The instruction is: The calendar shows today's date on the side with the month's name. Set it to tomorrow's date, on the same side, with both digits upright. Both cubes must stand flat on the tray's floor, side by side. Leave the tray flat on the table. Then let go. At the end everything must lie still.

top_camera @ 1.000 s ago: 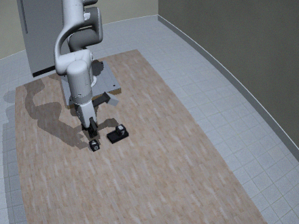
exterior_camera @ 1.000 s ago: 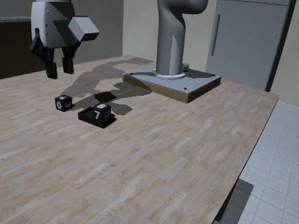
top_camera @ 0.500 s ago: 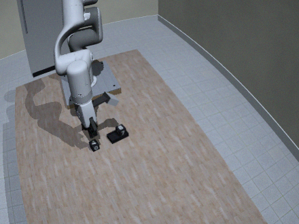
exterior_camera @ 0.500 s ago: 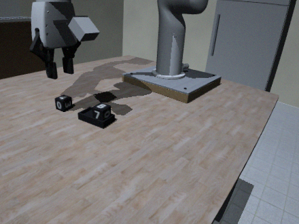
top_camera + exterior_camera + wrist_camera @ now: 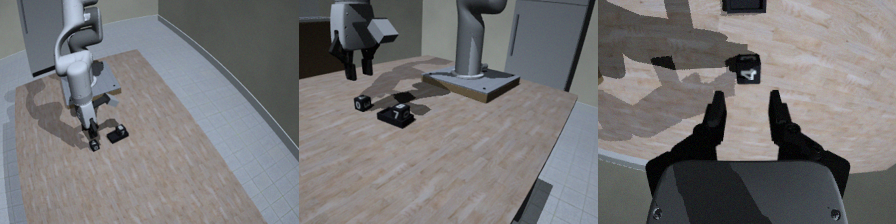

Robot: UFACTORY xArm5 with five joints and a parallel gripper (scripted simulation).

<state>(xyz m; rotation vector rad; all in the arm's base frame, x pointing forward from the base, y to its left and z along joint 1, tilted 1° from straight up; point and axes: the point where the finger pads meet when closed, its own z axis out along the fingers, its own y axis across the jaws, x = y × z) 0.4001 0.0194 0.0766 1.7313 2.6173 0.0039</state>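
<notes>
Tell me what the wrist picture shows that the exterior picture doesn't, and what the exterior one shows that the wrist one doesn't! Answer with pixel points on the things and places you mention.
Only wrist: a 4 [image 5: 749,74] you can read on the loose cube [image 5: 94,146] [image 5: 363,104] [image 5: 748,70].

Only exterior: the other cube [image 5: 120,129] [image 5: 401,111] in the tray [image 5: 113,138] [image 5: 388,120] [image 5: 744,10], with a 7 [image 5: 396,115], and the arm's base plate [image 5: 111,85] [image 5: 503,82].

Both: the loose cube on the table, at least part of the tray, and the pincer [image 5: 93,134] [image 5: 359,77] [image 5: 747,101], partly open and holding nothing.
</notes>
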